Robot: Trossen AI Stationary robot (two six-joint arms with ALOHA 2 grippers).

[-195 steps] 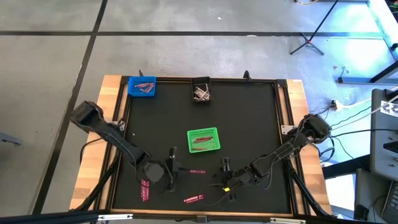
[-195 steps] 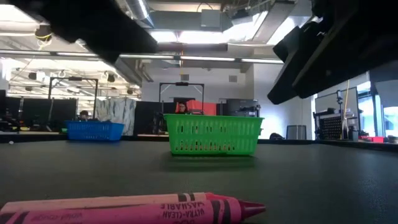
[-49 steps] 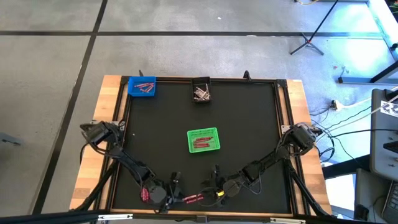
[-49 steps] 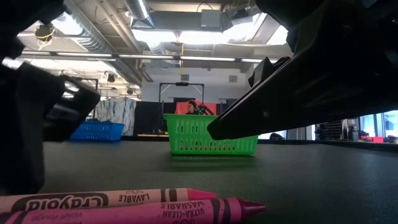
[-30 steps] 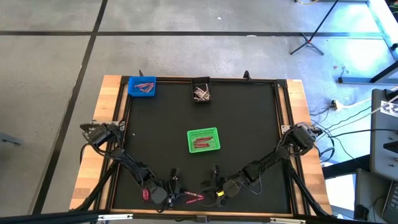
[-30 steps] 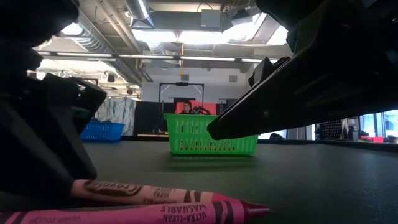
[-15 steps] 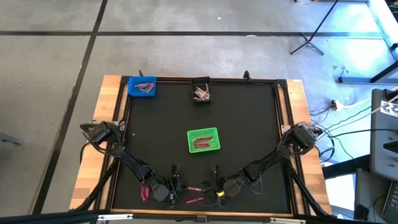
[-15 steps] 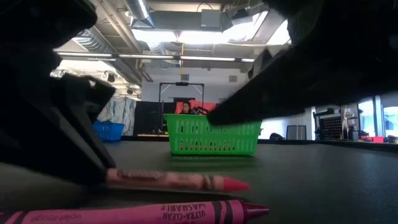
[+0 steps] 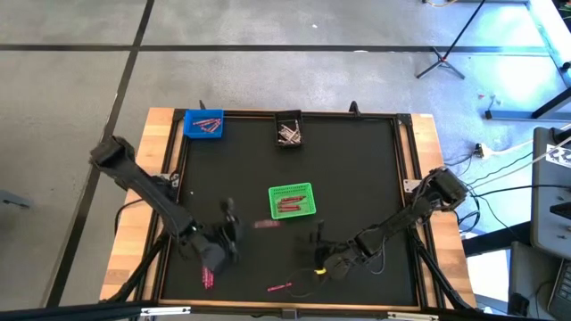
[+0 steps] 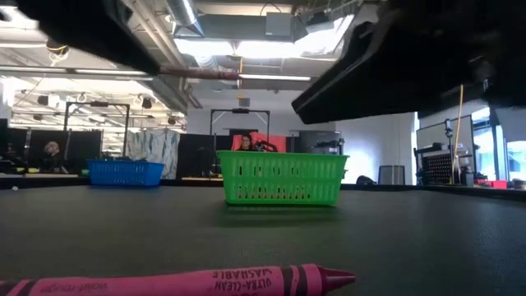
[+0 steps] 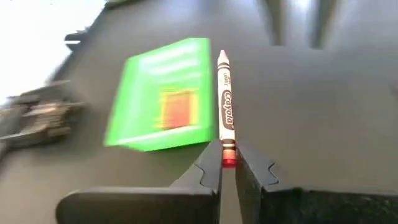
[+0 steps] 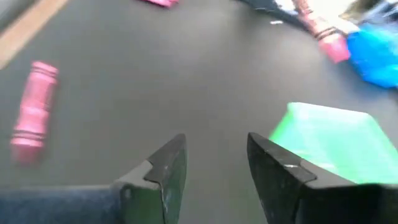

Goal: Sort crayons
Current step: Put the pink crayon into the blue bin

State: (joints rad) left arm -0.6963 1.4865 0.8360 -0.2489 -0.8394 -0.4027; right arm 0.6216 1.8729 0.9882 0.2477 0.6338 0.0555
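Observation:
My left gripper [image 11: 228,163] is shut on a pink-red crayon [image 11: 225,99] above the mat, left of the green bin [image 9: 292,201]; in the high view the crayon [image 9: 268,224] shows just right of the gripper [image 9: 239,227]. My right gripper [image 12: 214,155] is open and empty over the mat's near middle [image 9: 316,237]. Three magenta crayons lie flat near the front edge, two to the left [image 9: 207,277] and one at the middle [image 9: 278,287]; the low view shows one [image 10: 181,284] up close. More crayons lie in the green bin, the blue bin [image 9: 203,123] and the black bin [image 9: 289,131]. My left gripper pinches the crayon's flat end [image 11: 228,157] between its two fingertips. The fingers come roughly level from the table's left, and the crayon runs on in line with them, its pointed tip [image 11: 222,59] toward the green bin [image 11: 161,99]. The crayon is lifted clear of the mat.
The black mat [image 9: 357,178] is framed by a wooden border [image 9: 134,232]. The blue and black bins stand along the far edge, the green bin near the middle. Cables trail behind my right gripper [image 9: 312,276].
My left gripper has risen from the mat near the front edge and gone toward the far edge and the green bin, carrying the crayon lifted clear. One magenta crayon has stayed by the front edge. My right gripper has risen a little and drawn slightly toward the far edge.

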